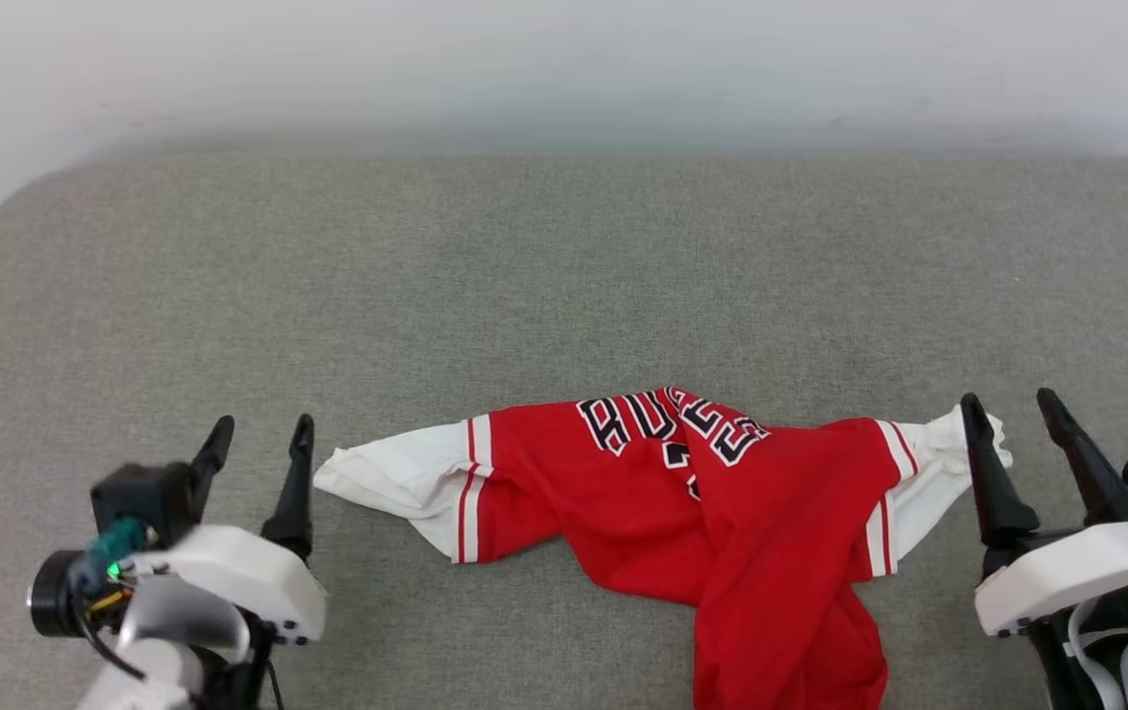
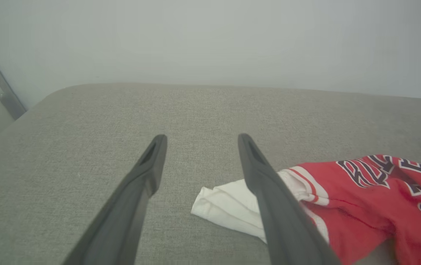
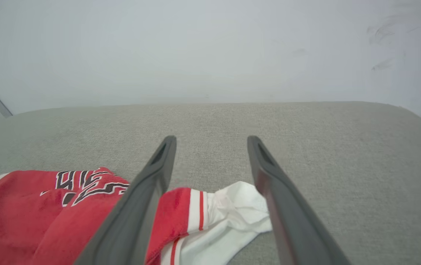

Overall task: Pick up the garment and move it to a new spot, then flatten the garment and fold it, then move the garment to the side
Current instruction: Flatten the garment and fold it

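Crosswise in your lower frame, crumpled red jersey T-shirt (image 1: 722, 493) on grey cushion (image 1: 564, 276), sleeves pointing left and right, left gripper (image 1: 264, 424) and right gripper (image 1: 1008, 399) both spread apart.

Grey woven fabric surface (image 1: 564, 276) with rounded corners, pale wall (image 1: 564, 59) behind, grey post (image 2: 0, 84) at left.

Soft, even, bright light fills the room, with no plain source to it. The grey fabric surface (image 1: 564, 276) carries only faint shadows, the clearest a thin one under the folds of the garment (image 1: 751, 513). The white wall (image 1: 564, 59) looks hazy and washed out. In the wrist views the left gripper (image 2: 199, 137) and right gripper (image 3: 211, 139) blur toward the bottom edge, and the surface's far edge bows.
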